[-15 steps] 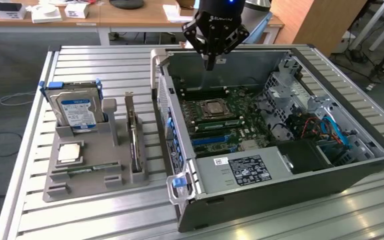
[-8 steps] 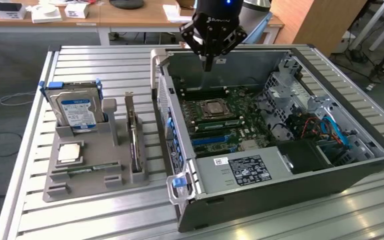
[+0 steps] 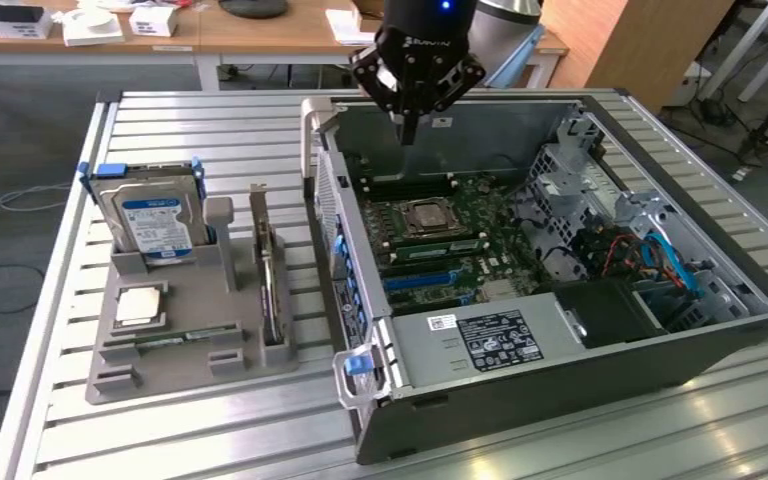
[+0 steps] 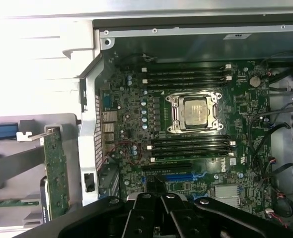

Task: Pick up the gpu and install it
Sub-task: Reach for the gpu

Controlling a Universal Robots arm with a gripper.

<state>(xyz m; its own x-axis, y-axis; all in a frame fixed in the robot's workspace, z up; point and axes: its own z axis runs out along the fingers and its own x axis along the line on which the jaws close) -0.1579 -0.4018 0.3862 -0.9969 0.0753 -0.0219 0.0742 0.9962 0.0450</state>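
Observation:
The gpu [image 3: 271, 290] stands on edge in a slot of the grey holder [image 3: 231, 360], at the exterior view's left of the open computer case [image 3: 704, 350]. It has a thin dark board with a silver bracket at its far end. In the wrist view the gpu [image 4: 55, 171] shows its green board side. My gripper [image 3: 408, 132] hangs over the back of the case, above the motherboard [image 3: 491, 255], well apart from the gpu. Its fingers are shut with nothing between them. In the wrist view my gripper [image 4: 154, 187] points down at the motherboard [image 4: 131, 124] near the blue expansion slot [image 4: 179, 176].
A silver hard drive [image 3: 157, 215] with a blue-white label stands upright in the holder's far end. A processor [image 3: 137, 305] and a RAM stick [image 3: 171, 340] lie in the holder's near part. The case sits on a slatted metal table [image 3: 197, 440]; desks stand behind.

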